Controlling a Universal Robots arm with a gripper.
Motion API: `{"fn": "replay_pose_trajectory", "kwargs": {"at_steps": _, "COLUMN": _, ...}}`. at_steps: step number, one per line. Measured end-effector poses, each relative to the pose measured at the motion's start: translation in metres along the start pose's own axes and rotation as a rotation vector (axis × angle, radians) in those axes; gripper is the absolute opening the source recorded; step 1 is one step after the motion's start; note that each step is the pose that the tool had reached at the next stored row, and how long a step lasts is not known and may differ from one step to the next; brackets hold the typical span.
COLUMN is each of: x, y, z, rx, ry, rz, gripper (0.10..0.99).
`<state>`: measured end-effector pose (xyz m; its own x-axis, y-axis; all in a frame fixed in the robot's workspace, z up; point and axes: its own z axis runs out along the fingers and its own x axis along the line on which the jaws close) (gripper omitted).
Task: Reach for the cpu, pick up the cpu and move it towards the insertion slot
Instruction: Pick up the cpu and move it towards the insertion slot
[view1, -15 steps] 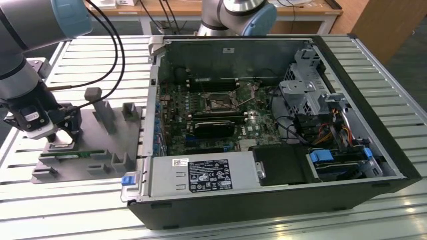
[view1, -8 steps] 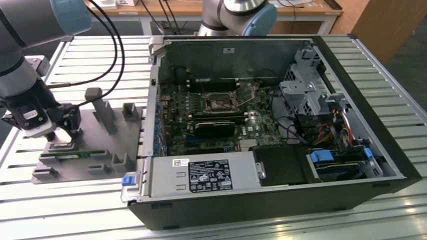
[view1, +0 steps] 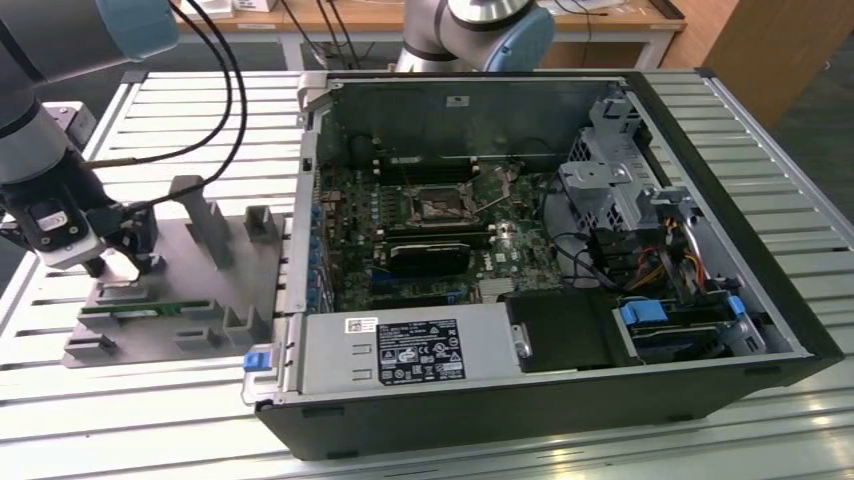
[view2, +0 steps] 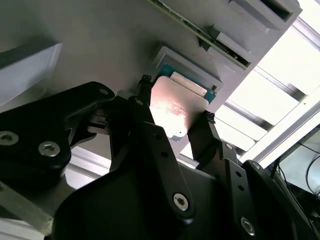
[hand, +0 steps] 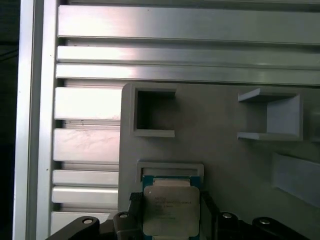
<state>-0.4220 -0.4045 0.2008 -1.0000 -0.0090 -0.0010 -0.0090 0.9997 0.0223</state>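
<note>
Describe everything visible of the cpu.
The cpu is a small flat square chip with a silvery-beige metal top carrying faint print and a thin green edge along one side. It faces both wrist views flat-on, over a shallow framed nest on the grey fixture plate. Whether it rests in the nest or is just lifted cannot be told. The pincer is shut on it, with black fingers against two opposite edges.

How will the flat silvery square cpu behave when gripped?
Likely stiff: the flat silvery square cpu has a solid metal top. Probably slippery, since that top looks smooth and shiny. Thin and flat, so unlikely to roll.
</note>
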Motion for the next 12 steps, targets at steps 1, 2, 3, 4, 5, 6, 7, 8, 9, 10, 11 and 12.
{"fn": "replay_pose_trajectory", "kwargs": {"at_steps": 1, "x": -0.0001, "y": 0.0000, "z": -0.0007, "rx": 0.001, "ry": -0.0001, "rz": 0.000, "gripper": 0.541}}
{"fn": "replay_pose_trajectory", "kwargs": {"at_steps": 2, "x": -0.0001, "y": 0.0000, "z": -0.0010, "rx": 0.001, "ry": -0.0002, "rz": 0.000, "gripper": 0.541}}
{"fn": "replay_pose_trajectory", "kwargs": {"at_steps": 3, "x": -0.0001, "y": 0.0000, "z": -0.0009, "rx": 0.001, "ry": -0.0003, "rz": 0.000, "gripper": 0.541}}
{"fn": "replay_pose_trajectory", "kwargs": {"at_steps": 4, "x": 0.0000, "y": 0.0000, "z": -0.0012, "rx": 0.001, "ry": -0.0003, "rz": 0.000, "gripper": 0.541}}
{"fn": "replay_pose_trajectory", "kwargs": {"at_steps": 5, "x": 0.0000, "y": 0.0000, "z": -0.0014, "rx": 0.001, "ry": -0.0001, "rz": -0.001, "gripper": 0.541}}
{"fn": "replay_pose_trajectory", "kwargs": {"at_steps": 6, "x": 0.0000, "y": 0.0001, "z": -0.0017, "rx": 0.001, "ry": 0.0000, "rz": -0.002, "gripper": 0.541}}
{"fn": "replay_pose_trajectory", "kwargs": {"at_steps": 7, "x": 0.0000, "y": 0.0001, "z": -0.0024, "rx": 0.001, "ry": 0.0003, "rz": -0.002, "gripper": 0.541}}
{"fn": "replay_pose_trajectory", "kwargs": {"at_steps": 8, "x": 0.0000, "y": 0.0001, "z": -0.0033, "rx": 0.001, "ry": 0.0002, "rz": -0.002, "gripper": 0.541}}
{"fn": "replay_pose_trajectory", "kwargs": {"at_steps": 9, "x": 0.0000, "y": 0.0002, "z": -0.0046, "rx": 0.001, "ry": 0.0001, "rz": -0.002, "gripper": 0.541}}
{"fn": "replay_pose_trajectory", "kwargs": {"at_steps": 10, "x": 0.0000, "y": 0.0003, "z": -0.0060, "rx": 0.001, "ry": 0.0000, "rz": -0.002, "gripper": 0.541}}
{"fn": "replay_pose_trajectory", "kwargs": {"at_steps": 11, "x": 0.0000, "y": 0.0003, "z": -0.0072, "rx": 0.001, "ry": 0.0000, "rz": -0.002, "gripper": 0.541}}
{"fn": "replay_pose_trajectory", "kwargs": {"at_steps": 12, "x": 0.0000, "y": 0.0003, "z": -0.0085, "rx": 0.002, "ry": 0.0001, "rz": -0.002, "gripper": 0.541}}
